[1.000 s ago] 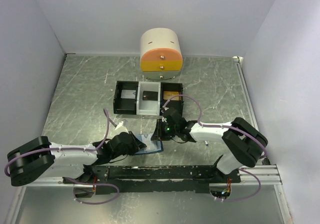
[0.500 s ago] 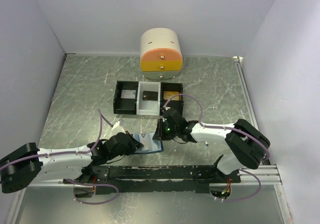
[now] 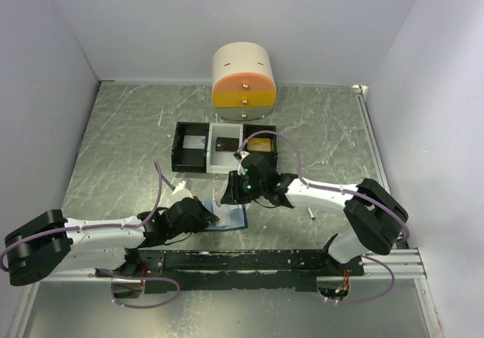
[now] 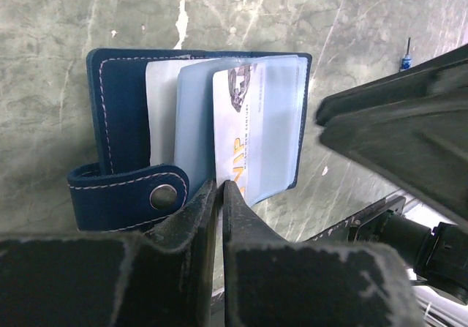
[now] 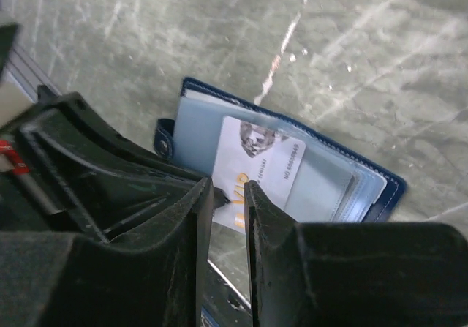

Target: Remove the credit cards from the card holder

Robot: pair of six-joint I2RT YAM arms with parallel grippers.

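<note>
The card holder (image 4: 121, 115) lies open on the table, dark blue outside with light blue pockets and a snap tab (image 4: 128, 195). A white credit card (image 4: 248, 122) printed "VIP" sticks partly out of a pocket. My left gripper (image 4: 221, 188) is shut on that card's near edge. My right gripper (image 5: 229, 194) hangs just above the same card (image 5: 267, 162), its jaws a narrow gap apart and holding nothing. From above, the card holder (image 3: 234, 218) lies between the left gripper (image 3: 214, 218) and the right gripper (image 3: 234, 190).
A black-and-white three-compartment tray (image 3: 193, 156) stands behind the wallet, with a tan card (image 3: 259, 144) in its right compartment. A cream and orange drawer unit (image 3: 243, 85) stands at the back. A thin white syringe (image 3: 311, 215) lies to the right.
My left gripper has closed on the card's edge. My right gripper has lifted off the wallet, shifted left and back, and opened slightly.
</note>
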